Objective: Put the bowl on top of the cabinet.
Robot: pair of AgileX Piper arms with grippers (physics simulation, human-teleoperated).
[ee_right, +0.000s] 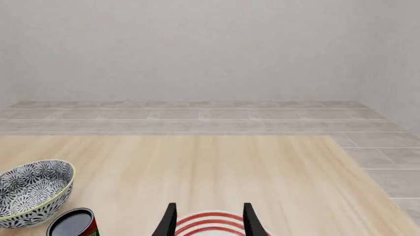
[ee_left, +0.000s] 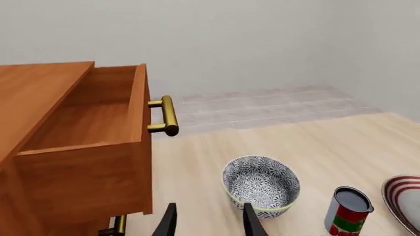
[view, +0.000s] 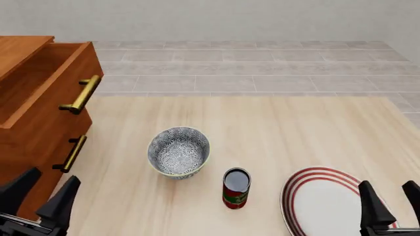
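The task is judged to be at its very beginning. In the front view the bowl [view: 178,151] is seen standing upright on the table [view: 295,132], a little left of the centre of the frame, with nothing touching it. The cabinet [view: 33,123] fills the left edge of that frame, its upper drawer [view: 49,81] pulled out; its flat top is seen in the upper left corner and nothing is seen on the part that shows. A can [view: 236,188] stands just beside the bowl, lower right of it, and a plate [view: 328,201] with red rings lies in the lower right.

The left gripper [view: 41,191] is found in the lower left corner, its fingers spread wide and holding nothing. The right gripper [view: 388,196] is over the plate, also spread and empty.

Everything is left to be done: the bowl must be reached, grasped, lifted and placed on the cabinet top.
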